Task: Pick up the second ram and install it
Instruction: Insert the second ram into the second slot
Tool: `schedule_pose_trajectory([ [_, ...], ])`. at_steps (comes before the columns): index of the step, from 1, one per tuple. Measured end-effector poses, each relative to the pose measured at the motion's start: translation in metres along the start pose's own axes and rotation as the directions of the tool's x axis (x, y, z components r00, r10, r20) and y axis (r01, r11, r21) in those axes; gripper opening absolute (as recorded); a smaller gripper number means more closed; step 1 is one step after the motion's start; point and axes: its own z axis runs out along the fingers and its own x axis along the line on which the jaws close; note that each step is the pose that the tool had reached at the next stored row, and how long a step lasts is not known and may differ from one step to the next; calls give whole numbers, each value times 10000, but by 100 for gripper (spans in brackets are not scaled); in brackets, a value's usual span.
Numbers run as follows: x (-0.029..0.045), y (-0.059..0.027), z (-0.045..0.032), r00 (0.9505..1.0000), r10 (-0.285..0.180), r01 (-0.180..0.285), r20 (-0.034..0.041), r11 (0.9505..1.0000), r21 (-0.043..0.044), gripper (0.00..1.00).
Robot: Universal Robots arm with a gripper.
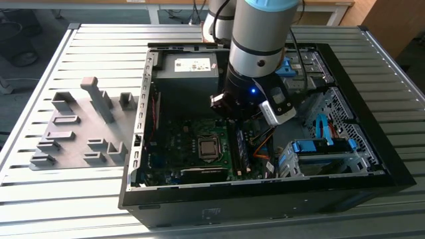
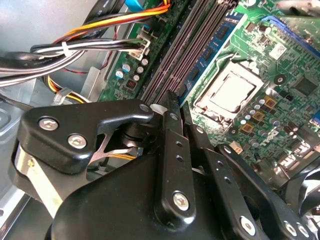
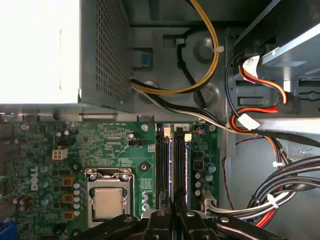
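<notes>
Inside the open computer case, the arm's gripper hangs low over the memory slots. Its two black fingers are drawn narrow, almost together, in line with the slots. The second ram stands on edge in the slot row along the motherboard edge nearest the drive bay side of the case, just beside the processor socket. From the exterior view it shows as a dark strip beneath the wrist. The fingers pinch the strip, but whether it is fully home cannot be told. The likely risks lie in alignment. A strip tilted in its slot could jam or stress the board under downward force. A pale end latch left half open would leave the strip unseated. The bundled cables near that board edge could also snag the wrist.
</notes>
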Motion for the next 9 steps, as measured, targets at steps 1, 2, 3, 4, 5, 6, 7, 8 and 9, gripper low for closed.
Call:
schedule_pose_trajectory([
  [1,0,-14,7,10000,0,0,-2,10000,-13,14],
  [2,-1,-30,13,10000,0,0,-8,10000,-24,14],
  [3,-1,-43,18,10000,1,-1,-18,10000,-27,14],
  [4,-1,-55,22,10000,0,0,-29,10000,-27,14],
  [5,-1,-67,24,10000,0,0,-39,10000,-28,14],
  [6,-2,-76,25,10000,0,0,-51,10000,-28,14],
  [7,-2,-85,27,10000,0,0,-63,10000,-30,14],
  [8,-3,-91,30,10000,1,-1,-79,10000,-31,14],
  [9,-6,-92,41,9999,1,-1,-105,10000,-38,14],
])
